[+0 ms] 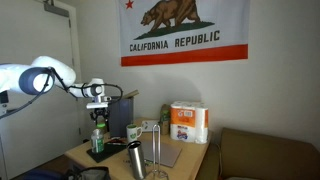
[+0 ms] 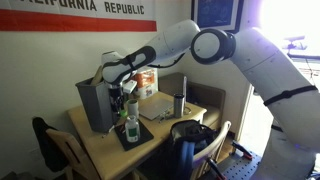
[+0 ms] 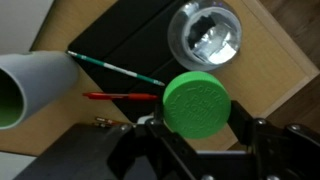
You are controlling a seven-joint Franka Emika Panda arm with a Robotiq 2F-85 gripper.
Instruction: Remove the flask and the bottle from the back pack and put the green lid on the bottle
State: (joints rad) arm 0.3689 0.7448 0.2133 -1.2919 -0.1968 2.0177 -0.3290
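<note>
My gripper [image 3: 197, 112] is shut on the bright green lid [image 3: 197, 98], one finger on each side of it. The gripper [image 1: 97, 116] [image 2: 128, 102] hangs above the small greenish bottle [image 1: 97, 142] [image 2: 131, 128], which stands upright on the black pad [image 2: 140, 137]. The lid is not on the bottle's mouth. The bottle shows beside the lid in the wrist view. The silver flask [image 1: 135, 160] [image 2: 180, 103] stands upright on the table. The black back pack [image 2: 192, 133] lies low at the table's edge.
A white-and-green mug [image 1: 133, 132], paper towel rolls [image 1: 188, 122] and a grey box [image 2: 93, 105] are also on the table. A red pen [image 3: 120, 96] lies beside the pad.
</note>
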